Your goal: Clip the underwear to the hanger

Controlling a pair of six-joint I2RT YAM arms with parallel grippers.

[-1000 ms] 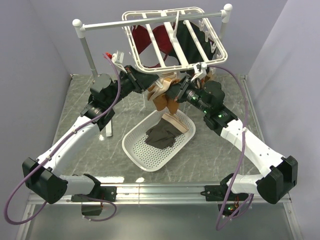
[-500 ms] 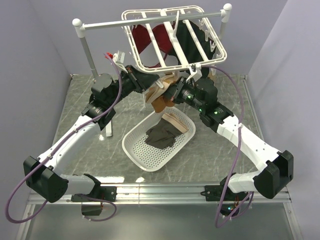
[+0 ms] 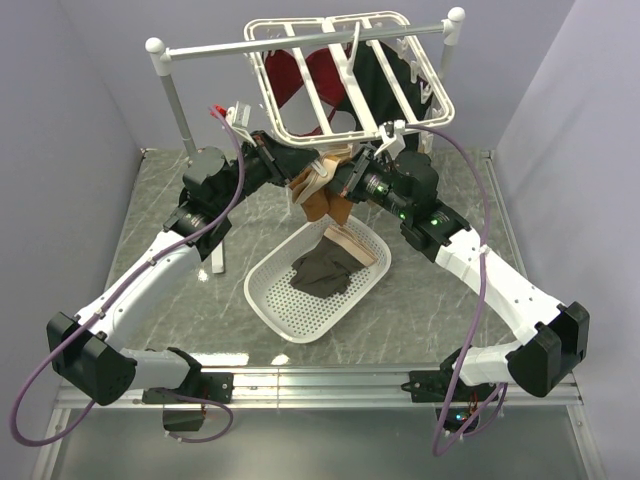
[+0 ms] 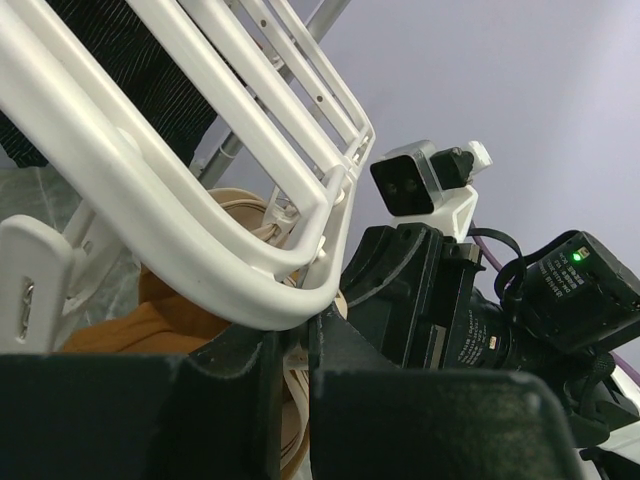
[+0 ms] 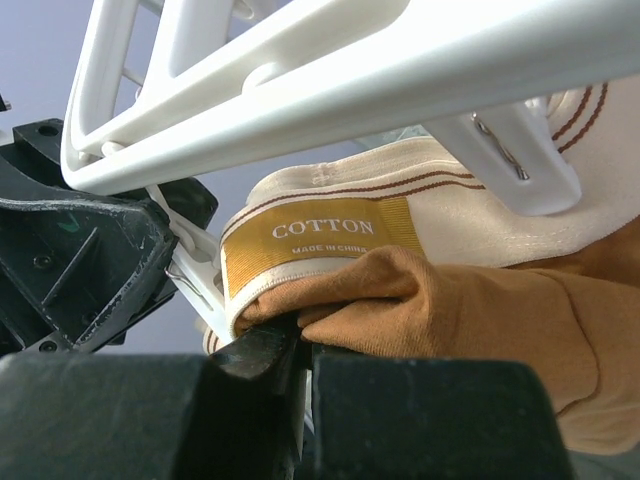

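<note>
Since the clip [image 5: 515,150] hangs off the hanger [image 5: 400,60] rim, right gripper [image 5: 305,350] pinches the underwear [image 5: 450,300] up beside it. Left gripper [image 4: 296,350] sits nearly pressed together at the rim; can't tell its hold.

Rust-brown underwear [image 5: 450,310], beige waistband, bunched just beneath white hanger [image 5: 400,70] frame

A tan woven label [image 5: 320,232] on the underwear [image 5: 480,320] waistband, just below the hanger [image 5: 400,70] bar, reads "COTTON" in white capitals. Smaller white lettering directly beneath that word reads "MADE IN CHINA".
</note>
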